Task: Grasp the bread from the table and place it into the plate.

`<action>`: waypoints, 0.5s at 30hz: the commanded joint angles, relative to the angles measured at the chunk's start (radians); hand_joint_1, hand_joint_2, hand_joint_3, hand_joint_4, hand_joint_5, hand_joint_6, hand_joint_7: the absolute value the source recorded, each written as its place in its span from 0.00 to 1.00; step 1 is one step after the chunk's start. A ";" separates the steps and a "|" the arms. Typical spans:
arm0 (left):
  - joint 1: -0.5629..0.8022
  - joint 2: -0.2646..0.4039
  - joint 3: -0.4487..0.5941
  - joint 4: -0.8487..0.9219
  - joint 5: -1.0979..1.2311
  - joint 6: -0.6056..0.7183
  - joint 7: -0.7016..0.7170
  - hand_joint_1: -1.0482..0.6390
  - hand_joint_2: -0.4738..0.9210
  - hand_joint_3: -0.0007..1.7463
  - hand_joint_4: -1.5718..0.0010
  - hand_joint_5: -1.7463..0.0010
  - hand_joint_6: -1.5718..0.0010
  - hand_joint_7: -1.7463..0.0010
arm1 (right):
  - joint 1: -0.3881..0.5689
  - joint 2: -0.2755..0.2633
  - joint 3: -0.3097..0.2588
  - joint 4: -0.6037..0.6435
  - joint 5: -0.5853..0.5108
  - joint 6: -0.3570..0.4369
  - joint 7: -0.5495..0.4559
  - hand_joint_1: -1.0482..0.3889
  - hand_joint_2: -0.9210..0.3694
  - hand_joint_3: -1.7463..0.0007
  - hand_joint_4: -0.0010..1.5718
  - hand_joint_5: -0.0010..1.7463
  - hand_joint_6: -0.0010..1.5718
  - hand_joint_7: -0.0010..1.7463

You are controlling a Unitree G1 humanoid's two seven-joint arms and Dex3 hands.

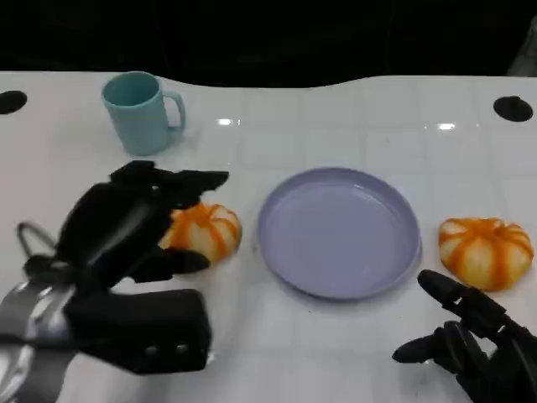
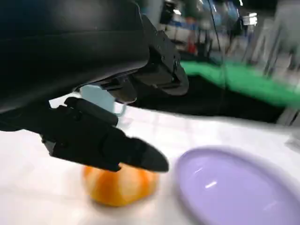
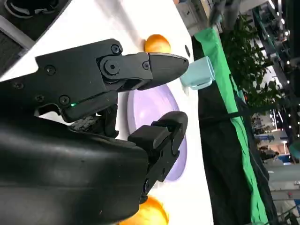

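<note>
An orange, white-striped bread (image 1: 210, 231) lies on the white table just left of the empty lilac plate (image 1: 340, 231). My left hand (image 1: 126, 222) reaches over this bread from the left, with fingers above its far side and the thumb at its near side, spread apart. In the left wrist view the bread (image 2: 119, 185) sits on the table under the black fingers (image 2: 117, 150), beside the plate (image 2: 234, 187). A second bread (image 1: 487, 252) lies right of the plate. My right hand (image 1: 478, 344) hovers in front of it, fingers apart and holding nothing.
A teal mug (image 1: 143, 109) stands at the back left, behind my left hand. Dark holes (image 1: 513, 107) mark the table's far corners. The right wrist view shows the plate (image 3: 145, 108), mug (image 3: 199, 75) and both breads beyond my right hand (image 3: 117, 117).
</note>
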State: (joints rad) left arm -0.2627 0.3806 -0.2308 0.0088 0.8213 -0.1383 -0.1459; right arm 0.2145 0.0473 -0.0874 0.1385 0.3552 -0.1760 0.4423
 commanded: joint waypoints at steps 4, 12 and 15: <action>-0.053 0.027 -0.065 -0.035 0.099 0.113 -0.074 0.43 0.87 0.00 1.00 0.92 0.89 0.99 | 0.011 -0.012 -0.001 -0.016 0.003 0.005 -0.007 0.21 0.00 0.83 0.47 0.61 0.67 0.10; -0.064 0.036 -0.086 -0.047 0.085 0.145 -0.149 0.44 0.88 0.01 1.00 0.93 0.89 1.00 | 0.011 -0.015 -0.003 -0.018 0.004 0.012 -0.005 0.21 0.00 0.82 0.47 0.61 0.66 0.10; -0.117 0.015 -0.118 0.024 0.082 0.192 -0.230 0.45 0.89 0.01 1.00 0.96 0.90 1.00 | 0.013 -0.012 -0.003 -0.020 0.003 0.011 -0.010 0.21 0.00 0.82 0.47 0.61 0.67 0.10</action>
State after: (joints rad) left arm -0.3345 0.3952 -0.3309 -0.0067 0.9094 0.0190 -0.3213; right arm 0.2210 0.0453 -0.0858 0.1305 0.3555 -0.1662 0.4391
